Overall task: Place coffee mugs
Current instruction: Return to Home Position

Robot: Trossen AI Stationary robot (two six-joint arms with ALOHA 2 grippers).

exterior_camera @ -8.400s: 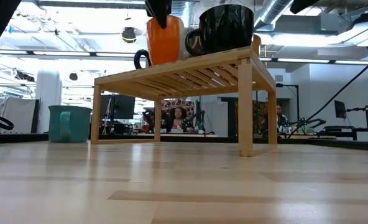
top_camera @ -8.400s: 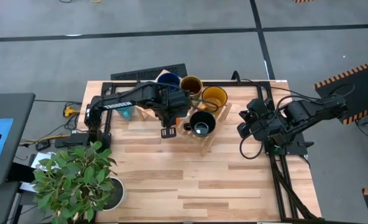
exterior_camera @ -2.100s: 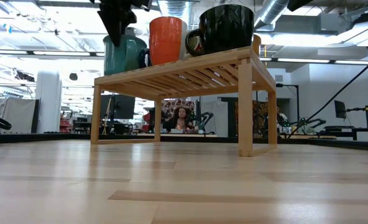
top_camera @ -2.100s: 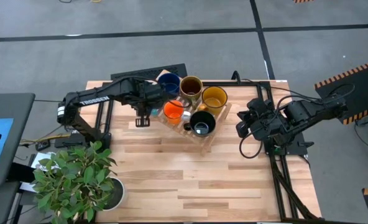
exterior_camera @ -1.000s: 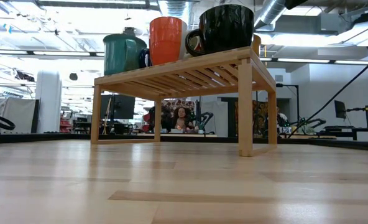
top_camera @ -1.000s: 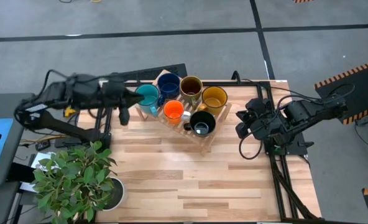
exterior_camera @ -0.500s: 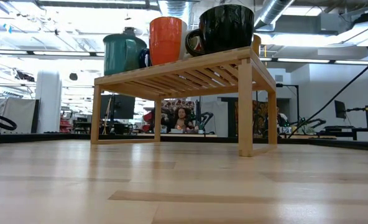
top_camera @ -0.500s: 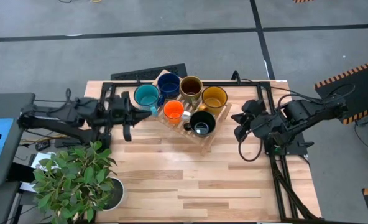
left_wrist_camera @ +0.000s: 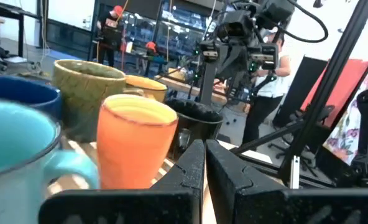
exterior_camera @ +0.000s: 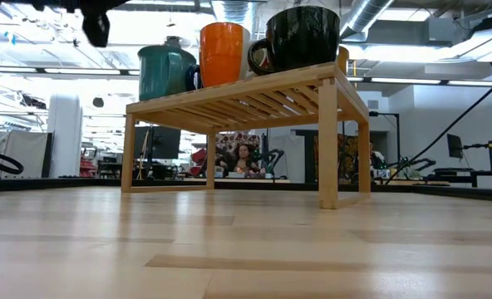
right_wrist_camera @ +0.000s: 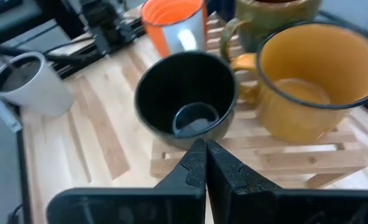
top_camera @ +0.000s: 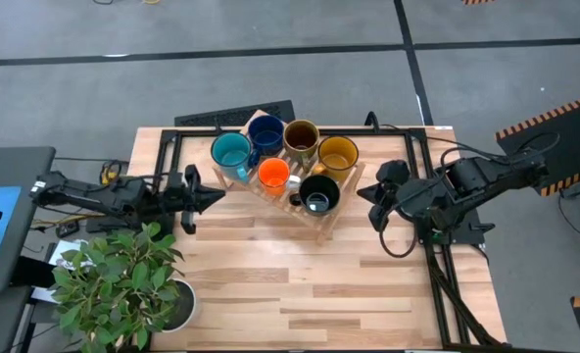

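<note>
Six mugs stand upright on a slatted wooden rack (top_camera: 321,224) at the table's far middle: teal (top_camera: 232,152), dark blue (top_camera: 265,130), brown-olive (top_camera: 301,134), yellow (top_camera: 338,154), orange (top_camera: 273,175) and black (top_camera: 318,194). The low view shows teal (exterior_camera: 164,73), orange (exterior_camera: 223,54) and black (exterior_camera: 300,37) along the rack's front. My left gripper (top_camera: 215,193) is shut and hovers left of the rack, pointing at it; in its wrist view (left_wrist_camera: 204,149) the teal mug is nearest. My right gripper (top_camera: 371,201) is shut, right of the rack, facing the black mug (right_wrist_camera: 187,96).
A leafy plant (top_camera: 114,279) in a white pot (top_camera: 179,304) fills the near left corner. A dark keyboard (top_camera: 236,116) lies at the far edge behind the rack. Bare wood (top_camera: 319,294) spreads over the near half. People show far off in the room (exterior_camera: 239,154).
My left arm has drawn back from the rack toward the table's left edge. Its shut gripper has turned and now points at the rack. The teal mug has moved from the table onto the rack. My right gripper has turned slightly toward the rack.
</note>
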